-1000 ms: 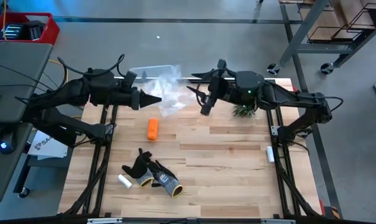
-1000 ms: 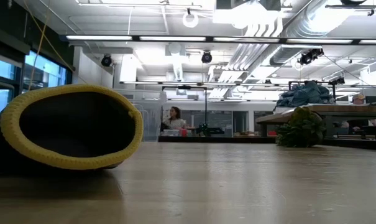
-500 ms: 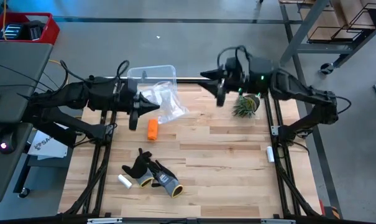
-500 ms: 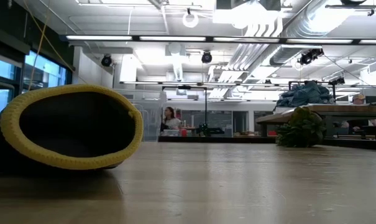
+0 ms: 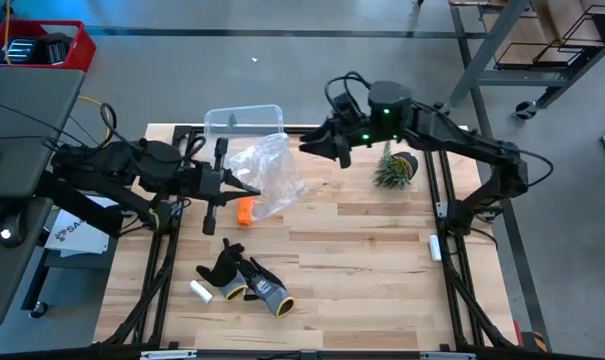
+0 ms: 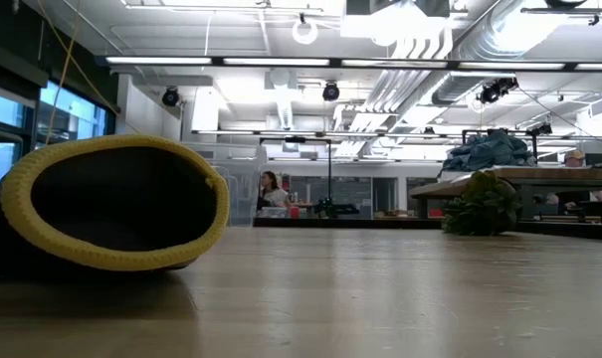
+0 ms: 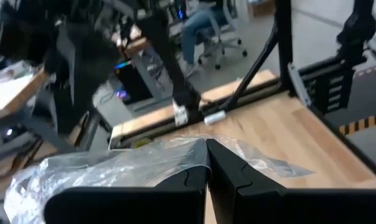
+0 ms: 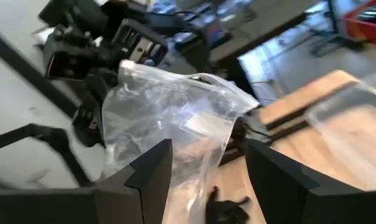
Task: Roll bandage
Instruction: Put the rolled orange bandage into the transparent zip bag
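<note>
The orange bandage (image 5: 244, 208) lies as a short roll on the wooden table, its far-right side covered by a clear plastic bag (image 5: 272, 168). My left gripper (image 5: 250, 190) is high above the bandage's far end, shut on the bag (image 7: 113, 168). My right gripper (image 5: 310, 145) is open, off the bag's far right corner and apart from it. The bag (image 8: 169, 118) stands ahead of its spread fingers in the right wrist view. The low view shows neither the bandage nor the grippers. My left gripper pinches the clear bag's film (image 7: 200, 148) between its two shut fingers (image 7: 231, 180). The fingers come about level from the table's left. The crumpled bag spreads out beyond the fingertips, toward the table's right and far side.
Black-grey-yellow gloves (image 5: 250, 282) and a small white cylinder (image 5: 199, 291) lie near the front left. A glove cuff (image 6: 111, 204) fills the low view's left. A clear container (image 5: 244, 122) stands at the far edge, a green plant (image 5: 394, 168) at the far right, and another white cylinder (image 5: 434, 247) at the right edge.
My left gripper has moved toward the table's near edge with the bag, which now overlaps the bandage. My right gripper first drew back toward the far right, then came back toward the bag's far corner. The bandage has stayed where it was.
</note>
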Controlling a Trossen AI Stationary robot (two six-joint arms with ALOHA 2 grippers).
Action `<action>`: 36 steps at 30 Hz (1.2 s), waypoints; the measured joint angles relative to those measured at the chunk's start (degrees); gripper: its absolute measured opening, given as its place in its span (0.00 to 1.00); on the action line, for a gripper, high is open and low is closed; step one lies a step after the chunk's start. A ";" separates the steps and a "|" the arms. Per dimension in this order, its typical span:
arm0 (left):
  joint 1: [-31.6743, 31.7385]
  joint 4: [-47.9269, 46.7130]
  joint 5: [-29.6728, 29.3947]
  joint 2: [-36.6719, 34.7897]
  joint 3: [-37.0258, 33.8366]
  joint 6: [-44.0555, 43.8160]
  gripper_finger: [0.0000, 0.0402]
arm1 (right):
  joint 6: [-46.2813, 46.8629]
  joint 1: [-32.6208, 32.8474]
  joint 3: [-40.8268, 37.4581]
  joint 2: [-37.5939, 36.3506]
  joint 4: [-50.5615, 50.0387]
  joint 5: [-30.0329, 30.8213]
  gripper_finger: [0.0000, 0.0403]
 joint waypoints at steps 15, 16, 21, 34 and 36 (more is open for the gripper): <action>-3.86 0.14 -3.42 2.83 7.05 -0.08 0.00 | 8.38 1.12 0.00 6.42 17.21 -8.90 0.48; -3.86 0.13 -3.46 2.98 7.05 0.08 0.00 | 8.61 1.36 0.00 6.77 17.13 -9.21 0.48; -3.86 -1.15 -3.59 3.31 7.05 0.09 0.00 | 8.64 2.45 -0.02 6.98 19.56 -9.86 0.43; -4.59 -12.58 -6.81 2.55 7.03 -5.65 0.00 | 3.64 2.52 -0.02 4.39 14.76 -8.66 0.01; -5.05 -15.90 -8.08 2.47 7.03 -7.59 0.00 | 0.45 1.68 -0.02 3.22 11.92 -8.68 0.00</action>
